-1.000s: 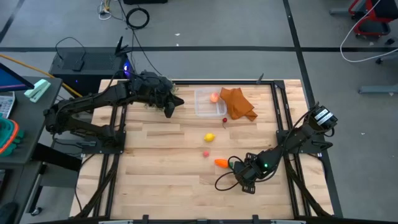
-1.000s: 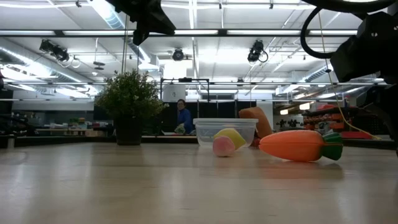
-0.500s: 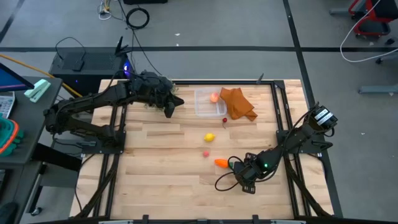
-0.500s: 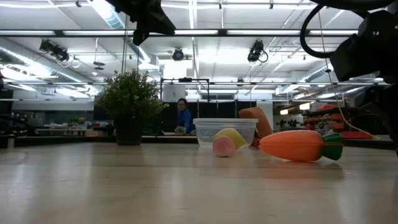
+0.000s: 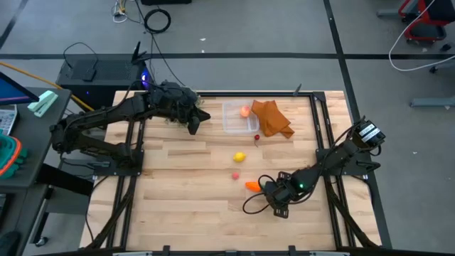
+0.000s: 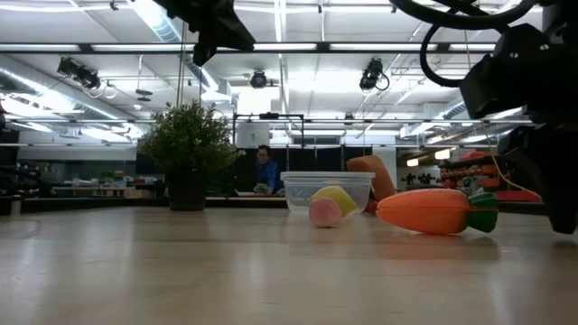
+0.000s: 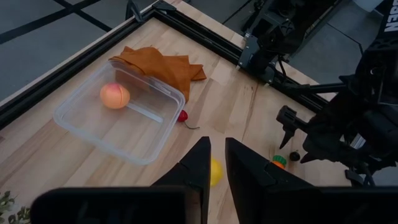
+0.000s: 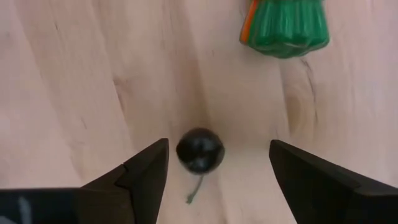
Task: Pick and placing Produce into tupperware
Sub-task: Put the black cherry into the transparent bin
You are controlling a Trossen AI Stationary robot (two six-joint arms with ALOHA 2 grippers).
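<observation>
High view: the left gripper [image 5: 195,122] hung over the far left part of the table [image 5: 185,206], well apart from the produce. The tupperware [image 5: 240,117] sat near the far edge with a pink-red fruit [image 5: 246,111] inside it, and an orange cloth [image 5: 271,119] lay against its right side. A small red fruit [image 5: 257,137] rested just off the box's near corner. The lemon [image 5: 240,157] and a pink fruit [image 5: 235,175] lay on bare wood mid-table. The right gripper [image 5: 273,195] was low at the near right, just beside the carrot [image 5: 252,186].

Low view: the carrot [image 6: 437,211] lay on its side, green top toward the right, with the pink fruit [image 6: 324,212] and the lemon [image 6: 335,199] in front of the tupperware [image 6: 327,191]. A bushy plant [image 6: 188,144] stood behind, and a person showed far off in the room.

Left wrist view: the left arm's fingers [image 7: 199,165] were nearly closed, a narrow gap between them, holding nothing. The tupperware [image 7: 118,114] held the one pink-red fruit [image 7: 115,96] (no other piece was inside).

Right wrist view: the right arm's fingers [image 8: 147,168] stood wide apart on either side of a tiny dark berry [image 8: 200,150] lying on the wood; neither finger touched it. The carrot's green top [image 8: 285,26] lay just beyond the berry
</observation>
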